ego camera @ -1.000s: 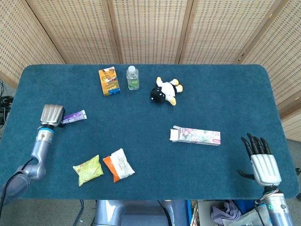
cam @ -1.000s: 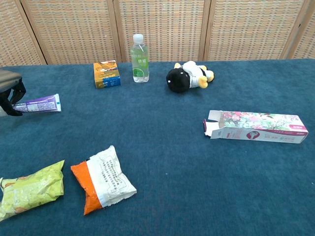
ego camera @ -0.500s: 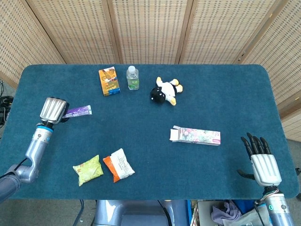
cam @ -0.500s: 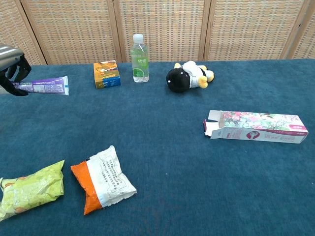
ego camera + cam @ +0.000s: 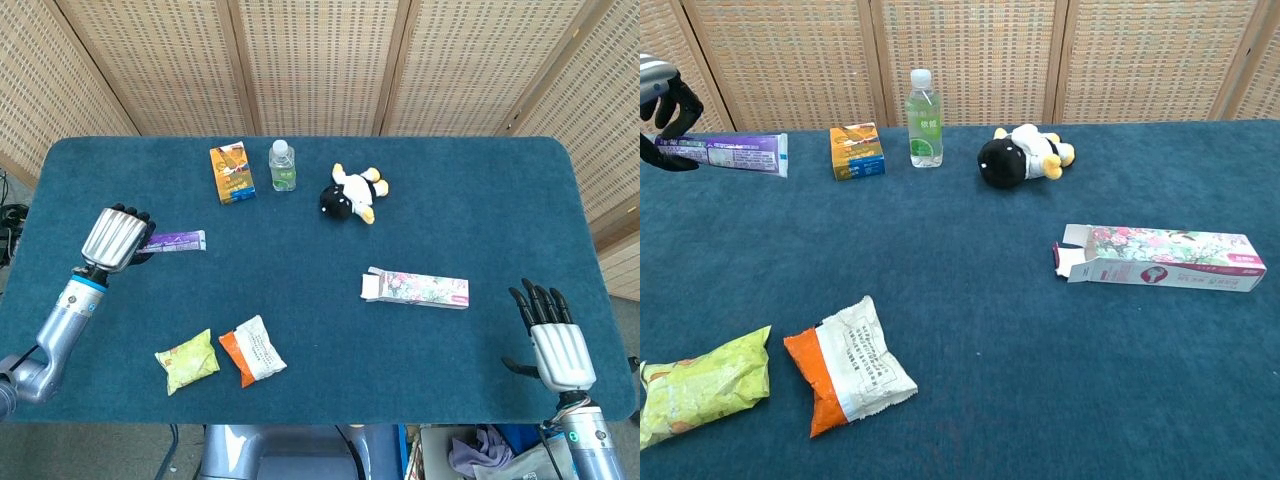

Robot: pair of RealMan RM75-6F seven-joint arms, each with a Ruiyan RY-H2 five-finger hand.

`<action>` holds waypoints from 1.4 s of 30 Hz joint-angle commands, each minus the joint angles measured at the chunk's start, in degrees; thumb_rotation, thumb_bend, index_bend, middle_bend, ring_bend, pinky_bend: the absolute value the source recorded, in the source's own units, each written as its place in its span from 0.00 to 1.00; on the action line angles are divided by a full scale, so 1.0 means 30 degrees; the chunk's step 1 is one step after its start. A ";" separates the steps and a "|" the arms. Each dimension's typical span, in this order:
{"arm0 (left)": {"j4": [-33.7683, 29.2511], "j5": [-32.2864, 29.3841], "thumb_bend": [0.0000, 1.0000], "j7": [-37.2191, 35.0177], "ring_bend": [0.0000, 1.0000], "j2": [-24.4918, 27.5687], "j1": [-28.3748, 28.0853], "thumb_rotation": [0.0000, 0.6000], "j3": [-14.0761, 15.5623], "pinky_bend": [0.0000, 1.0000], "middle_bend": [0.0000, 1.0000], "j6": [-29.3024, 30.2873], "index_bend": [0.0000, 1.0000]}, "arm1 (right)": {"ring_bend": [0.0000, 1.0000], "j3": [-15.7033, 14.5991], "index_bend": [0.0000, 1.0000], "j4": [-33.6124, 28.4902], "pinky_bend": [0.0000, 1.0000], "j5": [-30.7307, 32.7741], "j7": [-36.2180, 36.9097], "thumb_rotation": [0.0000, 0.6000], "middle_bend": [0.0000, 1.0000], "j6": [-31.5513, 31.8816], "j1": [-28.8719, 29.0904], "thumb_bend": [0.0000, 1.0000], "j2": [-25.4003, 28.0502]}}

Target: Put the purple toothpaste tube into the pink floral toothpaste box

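My left hand point(image 5: 118, 236) point(image 5: 665, 110) holds the purple toothpaste tube point(image 5: 178, 241) point(image 5: 735, 154) by one end, lifted above the table at the left, its free end pointing right. The pink floral toothpaste box point(image 5: 416, 288) point(image 5: 1162, 258) lies flat at the right of the table, its open flap end facing left. My right hand point(image 5: 555, 338) hangs over the table's front right corner with fingers spread and nothing in it; only the head view shows it.
At the back stand an orange box point(image 5: 232, 172), a water bottle point(image 5: 283, 165) and a black-and-white plush toy point(image 5: 351, 194). A green snack bag point(image 5: 187, 360) and an orange-white packet point(image 5: 252, 349) lie at the front left. Blue cloth covers the table point(image 5: 480, 200).
My left hand has lifted the purple tube off the table and carried it up and to the right. The right hand and the box stay where they were.
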 commanded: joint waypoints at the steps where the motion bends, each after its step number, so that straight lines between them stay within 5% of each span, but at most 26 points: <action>1: -0.0498 0.0205 0.23 -0.0237 0.59 0.0402 0.0064 1.00 -0.0079 0.55 0.68 0.0311 0.81 | 0.00 0.0385 0.01 -0.0206 0.00 0.0209 -0.0173 1.00 0.00 -0.0615 0.0558 0.00 0.0106; 10: -0.1536 0.0676 0.23 -0.0045 0.59 0.1107 0.0068 1.00 -0.0118 0.55 0.68 0.0716 0.81 | 0.00 0.1990 0.13 -0.0841 0.00 0.2181 -0.0952 1.00 0.00 -0.3815 0.2952 0.00 0.0177; 20: -0.2049 0.0697 0.23 0.0186 0.59 0.1447 0.0124 1.00 -0.0245 0.55 0.68 0.0746 0.81 | 0.00 0.2899 0.13 -0.0805 0.00 0.5668 -0.3190 1.00 0.00 -0.7469 0.5483 0.00 -0.0957; 42: -0.1534 0.0870 0.23 -0.0004 0.59 0.1352 0.0274 1.00 -0.0187 0.55 0.68 0.0640 0.81 | 0.00 0.3042 0.13 0.1471 0.00 0.9818 -0.5049 1.00 0.00 -0.9410 0.8301 0.00 -0.4801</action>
